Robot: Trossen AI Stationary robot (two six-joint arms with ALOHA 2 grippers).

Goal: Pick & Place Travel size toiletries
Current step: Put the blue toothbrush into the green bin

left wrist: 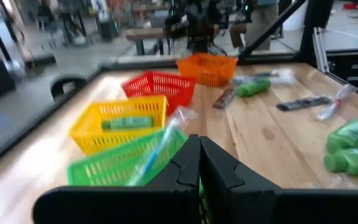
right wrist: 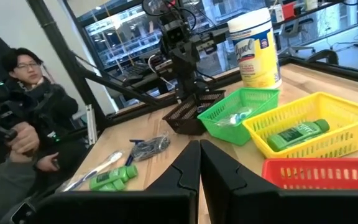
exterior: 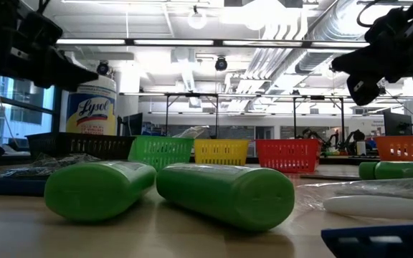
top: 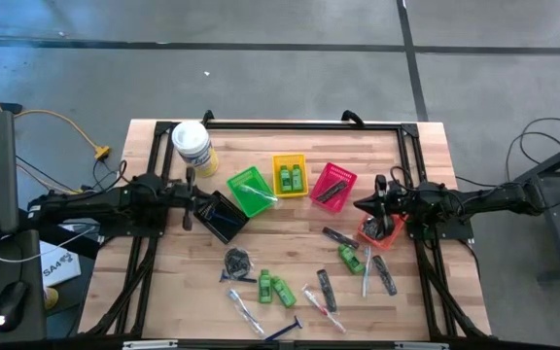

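The travel size toiletries lie spread over the near half of the table: green mini bottles (top: 272,287) (exterior: 228,193), a dark coiled bundle (top: 238,261), black combs (top: 327,290), clear tubes (top: 246,311) and a blue razor (top: 282,331). Two green bottles (top: 291,177) lie in the yellow basket (top: 291,161), a clear tube (left wrist: 157,152) in the green basket (top: 244,183), and a comb (top: 331,192) in the red basket (top: 343,175). My left gripper (left wrist: 199,155) hovers shut over the black basket (top: 224,222). My right gripper (right wrist: 199,162) hovers shut by the orange basket (top: 377,236). Neither holds anything.
A white tub with a yellow label (top: 192,146) stands at the far left corner. A black frame (top: 299,124) runs along the table's far edge and sides. A person (right wrist: 23,112) sits beyond the table's near side. Bare wood lies between the baskets and the loose items.
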